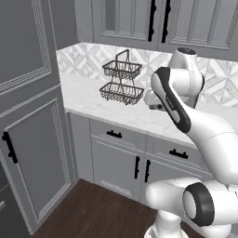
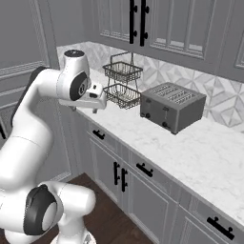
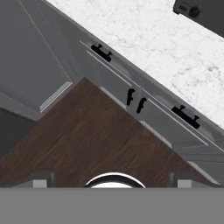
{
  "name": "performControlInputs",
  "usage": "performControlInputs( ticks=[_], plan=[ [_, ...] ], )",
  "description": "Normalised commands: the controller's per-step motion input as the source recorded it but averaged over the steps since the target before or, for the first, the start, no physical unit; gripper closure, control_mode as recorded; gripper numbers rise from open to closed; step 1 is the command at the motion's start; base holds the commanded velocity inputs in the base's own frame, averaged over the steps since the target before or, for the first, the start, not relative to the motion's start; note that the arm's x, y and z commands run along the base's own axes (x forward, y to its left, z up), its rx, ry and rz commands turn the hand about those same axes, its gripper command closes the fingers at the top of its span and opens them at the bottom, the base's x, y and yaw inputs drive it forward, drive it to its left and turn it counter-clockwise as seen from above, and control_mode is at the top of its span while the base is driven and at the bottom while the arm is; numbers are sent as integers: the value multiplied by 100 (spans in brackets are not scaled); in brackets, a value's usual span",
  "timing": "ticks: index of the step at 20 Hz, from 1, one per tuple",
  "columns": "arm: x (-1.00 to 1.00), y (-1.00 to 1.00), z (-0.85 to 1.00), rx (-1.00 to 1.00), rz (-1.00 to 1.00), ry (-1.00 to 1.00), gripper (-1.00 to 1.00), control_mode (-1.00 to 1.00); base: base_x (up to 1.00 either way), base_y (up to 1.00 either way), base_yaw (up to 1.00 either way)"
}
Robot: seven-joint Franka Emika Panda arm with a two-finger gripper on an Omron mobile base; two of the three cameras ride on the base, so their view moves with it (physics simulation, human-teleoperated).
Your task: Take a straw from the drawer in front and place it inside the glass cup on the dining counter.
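Observation:
Several shut grey drawers with short black bar handles run under the marble worktop: one drawer to the left and another to the right. My gripper hangs over the floor, in front of these drawers, pointing down. It is open, its fingertips far apart with nothing between them. The straw is hidden. The glass cup and the dining counter are out of view.
A two-tier black wire basket and a grey toaster stand on the marble worktop. Tall grey cabinets close the left side. Dark wood floor lies below.

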Motion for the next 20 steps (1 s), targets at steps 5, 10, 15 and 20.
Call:
performControlInputs(
  ticks=[5, 10, 15, 20],
  plan=[
    [0, 0, 0, 0, 0, 0, -100, 100, -34, -51, 32],
    [0, 0, 0, 0, 0, 0, -100, 100, -29, -69, 27],
    [0, 0, 0, 0, 0, 0, -100, 100, -4, -68, 30],
    [0, 0, 0, 0, 0, 0, -100, 100, 1, -74, 34]
  ],
)
